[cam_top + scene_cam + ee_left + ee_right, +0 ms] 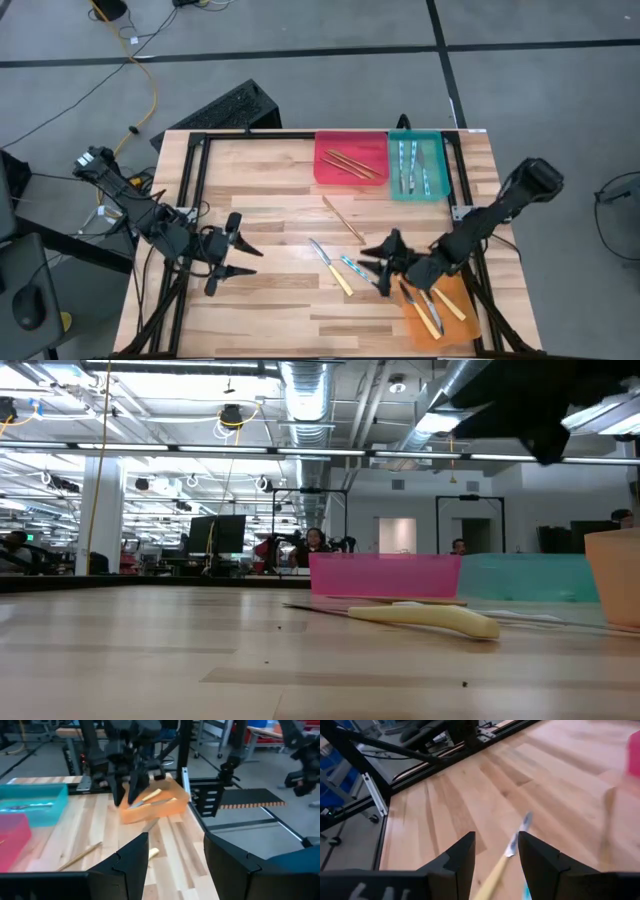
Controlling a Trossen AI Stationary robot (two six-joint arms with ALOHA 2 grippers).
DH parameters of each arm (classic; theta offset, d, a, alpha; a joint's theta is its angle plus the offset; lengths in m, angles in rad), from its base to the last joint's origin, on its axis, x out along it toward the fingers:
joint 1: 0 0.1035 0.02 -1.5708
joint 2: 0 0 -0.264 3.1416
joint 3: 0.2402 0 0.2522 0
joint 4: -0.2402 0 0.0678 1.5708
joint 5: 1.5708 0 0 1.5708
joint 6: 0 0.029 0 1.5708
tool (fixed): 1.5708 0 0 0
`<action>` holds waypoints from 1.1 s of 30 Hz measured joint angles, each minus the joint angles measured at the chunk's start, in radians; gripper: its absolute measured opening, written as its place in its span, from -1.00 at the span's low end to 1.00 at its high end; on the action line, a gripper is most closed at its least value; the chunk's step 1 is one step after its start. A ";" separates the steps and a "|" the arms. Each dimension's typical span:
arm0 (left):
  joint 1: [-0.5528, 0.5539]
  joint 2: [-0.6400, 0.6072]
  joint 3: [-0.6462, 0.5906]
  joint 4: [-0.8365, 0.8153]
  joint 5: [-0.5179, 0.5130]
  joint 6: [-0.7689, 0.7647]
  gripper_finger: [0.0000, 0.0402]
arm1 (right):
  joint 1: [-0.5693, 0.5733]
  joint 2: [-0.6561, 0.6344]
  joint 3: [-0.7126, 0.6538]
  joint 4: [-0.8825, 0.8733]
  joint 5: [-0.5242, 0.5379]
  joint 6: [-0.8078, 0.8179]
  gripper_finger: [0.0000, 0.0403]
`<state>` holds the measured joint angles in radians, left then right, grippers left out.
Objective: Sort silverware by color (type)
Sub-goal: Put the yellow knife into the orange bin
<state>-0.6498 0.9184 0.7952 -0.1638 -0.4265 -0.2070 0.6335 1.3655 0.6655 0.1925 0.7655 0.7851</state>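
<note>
Trays mostly filled — yellow knife (332, 267), blue piece (353, 268), wooden stick (343, 219) left on surface; right end effector (381, 262) released well above table, right of knife.

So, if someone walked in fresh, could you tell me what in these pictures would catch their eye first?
Probably the three bright trays: a red tray and a teal tray side by side at the table's far edge, and an orange tray at the near right corner. Next, the right gripper, open and moving well above the table, to the right of a yellow-handled knife lying loose mid-table. The left gripper waits open over bare wood on the left.
</note>
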 joint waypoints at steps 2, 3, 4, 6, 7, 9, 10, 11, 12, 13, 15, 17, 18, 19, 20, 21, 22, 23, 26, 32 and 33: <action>-0.014 0.000 0.000 0.006 -0.001 0.000 -0.14 | -0.001 0.077 0.000 0.100 0.001 0.000 -0.15; -0.020 0.000 0.000 0.010 -0.001 0.000 -0.14 | -0.004 0.110 0.000 0.145 0.001 -0.001 -0.15; -0.024 0.003 0.000 0.017 -0.002 0.000 -0.14 | -0.009 0.140 0.000 0.187 0.000 -0.004 -0.15; -0.025 0.015 0.000 0.045 -0.005 0.012 -0.14 | -0.023 0.185 0.004 0.251 -0.001 -0.005 -0.15; -0.026 0.023 0.000 0.055 -0.005 0.022 -0.14 | -0.034 0.201 0.017 0.257 -0.003 -0.005 -0.15; -0.028 0.040 0.000 0.074 -0.004 0.032 -0.14 | -0.052 0.220 0.058 0.223 -0.023 -0.008 -0.15; -0.028 0.051 0.000 0.081 -0.005 0.037 -0.14 | -0.065 0.228 0.087 0.184 -0.040 -0.010 -0.15; -0.028 0.065 0.000 0.089 -0.005 0.040 -0.14 | -0.079 0.236 0.122 0.132 -0.065 -0.016 -0.15; -0.028 0.081 0.000 0.092 -0.007 0.046 -0.14 | -0.091 0.247 0.161 0.076 -0.084 -0.022 -0.15; -0.028 0.096 0.000 0.095 -0.010 0.054 -0.14 | -0.104 0.261 0.203 0.006 -0.101 -0.024 -0.15; -0.028 0.126 0.000 0.125 -0.016 0.068 -0.14 | -0.128 0.296 0.297 -0.151 -0.117 -0.026 -0.15; -0.028 0.153 0.000 0.153 -0.018 0.082 -0.14 | -0.145 0.340 0.390 -0.294 -0.112 -0.026 -0.15; -0.028 0.166 0.000 0.170 -0.018 0.084 -0.14 | -0.155 0.368 0.437 -0.352 -0.102 -0.027 -0.15; -0.028 0.176 0.000 0.187 -0.016 0.084 -0.14 | -0.161 0.395 0.477 -0.396 -0.089 -0.030 -0.15; -0.028 0.185 0.000 0.205 -0.010 0.084 -0.14 | -0.164 0.423 0.509 -0.440 -0.072 -0.033 -0.15; -0.028 0.190 0.000 0.222 0.003 0.084 -0.14 | -0.166 0.456 0.542 -0.463 -0.053 -0.035 -0.15; -0.029 0.193 0.000 0.230 0.010 0.085 -0.14 | -0.164 0.486 0.567 -0.477 -0.033 -0.035 -0.15; -0.031 0.195 0.000 0.232 0.018 0.085 -0.14 | -0.159 0.515 0.583 -0.490 -0.010 -0.035 -0.15; -0.039 0.195 0.000 0.236 0.027 0.081 -0.14 | -0.134 0.594 0.606 -0.480 0.047 -0.006 -0.15; -0.053 0.195 0.000 0.233 0.028 0.078 -0.14 | -0.064 0.678 0.605 -0.502 0.072 0.177 -0.15; -0.053 0.195 0.000 0.232 0.028 0.078 -0.14 | -0.055 0.688 0.605 -0.496 0.078 0.198 -0.15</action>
<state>-0.7033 1.1130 0.7956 0.0685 -0.3985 -0.1287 0.5786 2.0531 1.2709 -0.3031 0.8432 0.9830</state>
